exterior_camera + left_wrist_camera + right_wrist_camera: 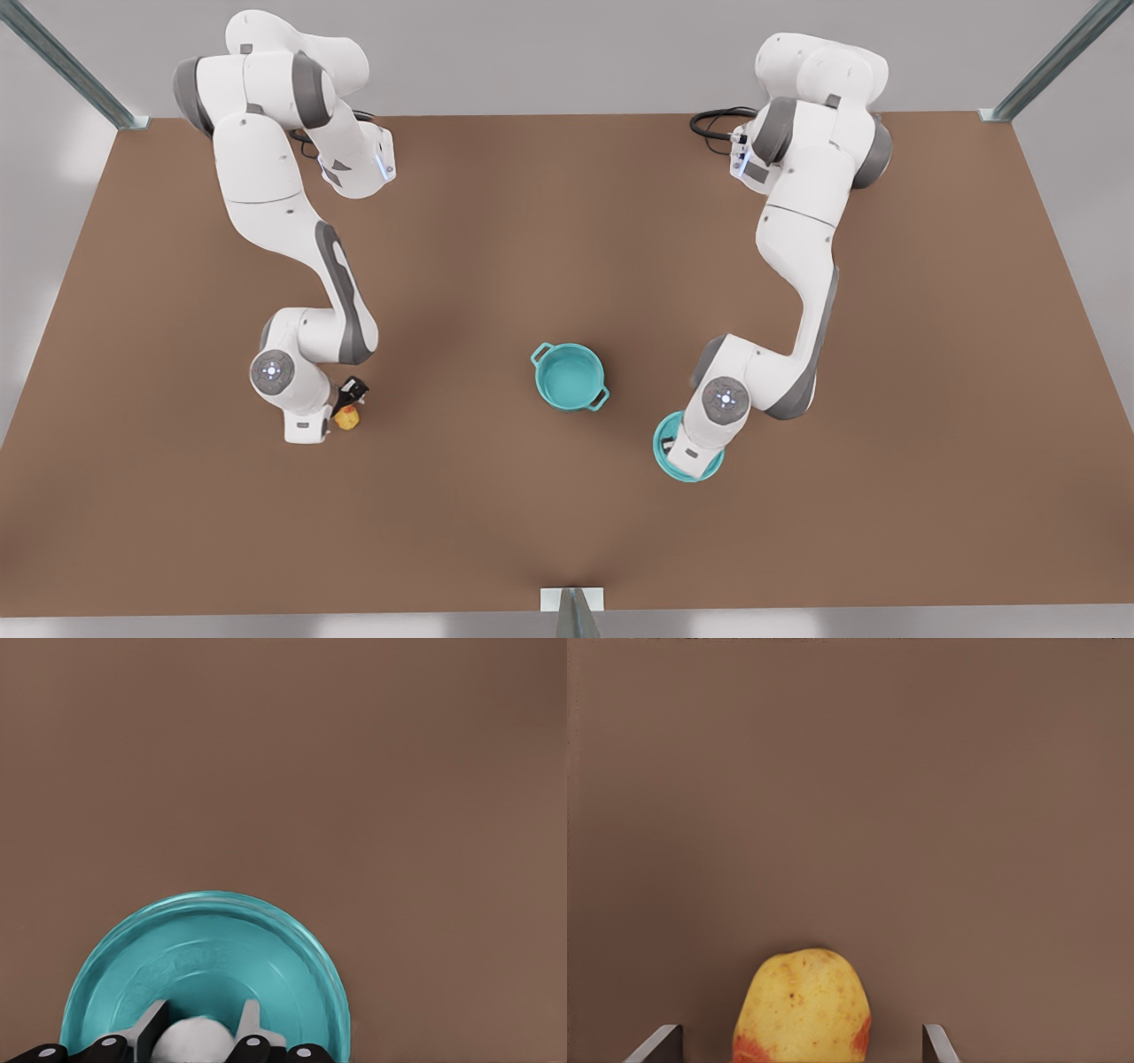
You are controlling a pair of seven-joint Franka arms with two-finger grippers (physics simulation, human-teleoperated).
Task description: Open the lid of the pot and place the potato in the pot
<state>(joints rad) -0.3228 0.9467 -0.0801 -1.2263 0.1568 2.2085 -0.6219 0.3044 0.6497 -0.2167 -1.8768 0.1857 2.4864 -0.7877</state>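
one pot (pixel 570 377) uncovered | one lid (pixel 205 974) half-hidden, knob clamped by left gripper (pixel 202 1028) | one potato (pixel 802 1005) straddled by spread right gripper (pixel 802 1041)

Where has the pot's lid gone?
The pot lid lies on the table, front view's right of the open pot, under the left gripper, whose fingers flank its white knob.

2 arms: white shells | grey joint bands | blue-lit round wrist caps | black base cables | dark claw fingers
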